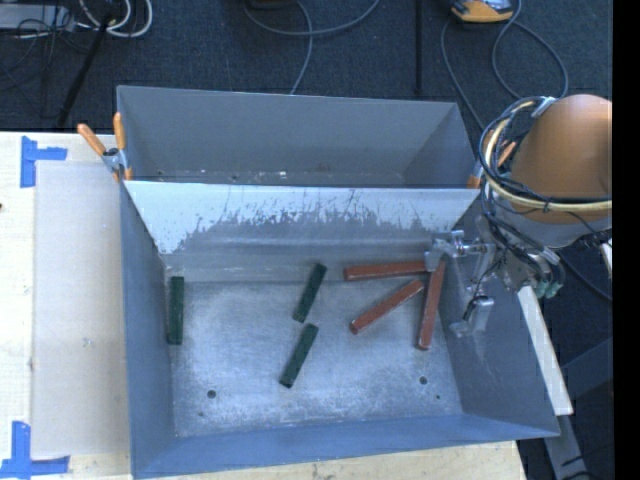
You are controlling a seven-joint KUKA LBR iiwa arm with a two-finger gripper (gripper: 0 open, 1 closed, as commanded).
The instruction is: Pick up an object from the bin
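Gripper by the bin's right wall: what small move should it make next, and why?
Probably a short shift toward the view's left and down, onto the reddish-brown stick nearest it. The gripper sits just beside that stick, over the bin's sloped right wall, and is not round it, so little travel seems needed.

In the bin (pixel 380 393), a dark green stick (pixel 175 310) lies along the left wall. Near the middle, an upper green stick (pixel 310 291) and a lower green stick (pixel 298 355) both tilt (their ends near each other). To their right lie a level brown stick (pixel 388 270) and, below it, a slanted brown stick (pixel 387 306). Cables (pixel 300 63) trail over the dark floor (pixel 200 48) behind the bin, and a pale surface (pixel 70 318) lies to its left.
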